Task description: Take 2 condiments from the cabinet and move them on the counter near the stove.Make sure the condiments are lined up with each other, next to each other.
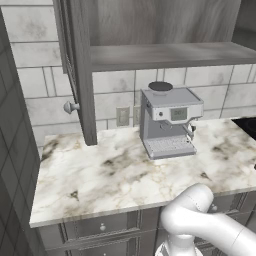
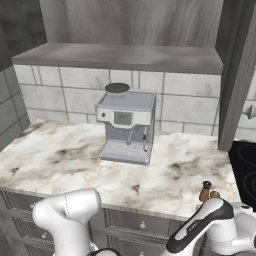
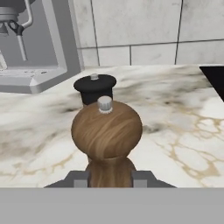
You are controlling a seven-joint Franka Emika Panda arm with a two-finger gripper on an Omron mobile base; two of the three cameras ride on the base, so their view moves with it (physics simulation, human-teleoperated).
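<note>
A veined marble worktop (image 1: 100, 175) carries a silver espresso machine (image 1: 169, 122) under the grey cabinet (image 1: 165, 55). At the right, near the black stove (image 2: 245, 170), the gripper (image 3: 107, 179) is clamped on the brown shaker (image 3: 107, 131), the black-capped shaker (image 3: 95, 85) just behind it.

A boxy silver espresso machine (image 1: 169, 121) stands before the tiled wall (image 1: 40, 85), above grey drawer fronts (image 1: 100, 227)

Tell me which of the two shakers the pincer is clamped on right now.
The brown wooden shaker with the round knob, between the pincer fingers. The black-capped shaker stands free just behind it on the counter.
</note>
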